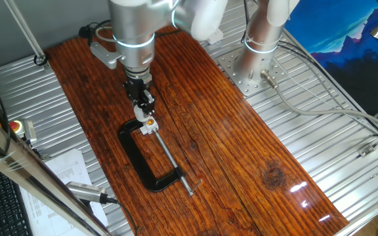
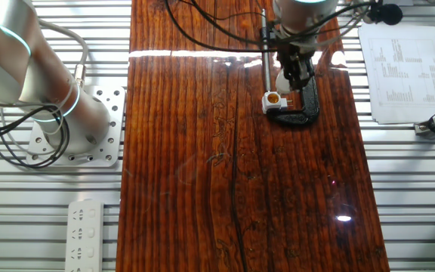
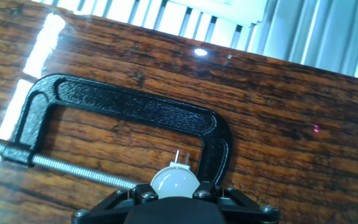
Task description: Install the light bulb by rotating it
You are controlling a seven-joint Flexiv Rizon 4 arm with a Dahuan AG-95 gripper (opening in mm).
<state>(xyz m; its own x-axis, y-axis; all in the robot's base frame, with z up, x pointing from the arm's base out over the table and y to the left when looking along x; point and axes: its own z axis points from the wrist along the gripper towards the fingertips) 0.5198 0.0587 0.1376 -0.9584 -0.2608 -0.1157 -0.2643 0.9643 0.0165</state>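
In the hand view, the gripper is sitting at the bottom edge of the picture, its black fingers pinching the small white light bulb from both sides. Two thin metal pins are sticking up from the white socket block, beyond the bulb. Just beyond the bulb, a black clamp is lying flat on the wooden table, its curved frame arching around past the bulb and its threaded screw running in from the left edge toward the bulb.

From one fixed view, the gripper is hanging straight down from the silver arm, right over a small white socket block with an orange centre, which is sitting at the end of the clamp. The bulb itself can be seen there, white between the fingers. From the other fixed view, the gripper is standing just above the socket block, with the bulb showing as a white spot between the fingers, close to the block; whether it is touching the block cannot be told.

Farther off, the arm's round base is standing on a metal plate beside the table, with cables trailing from it.
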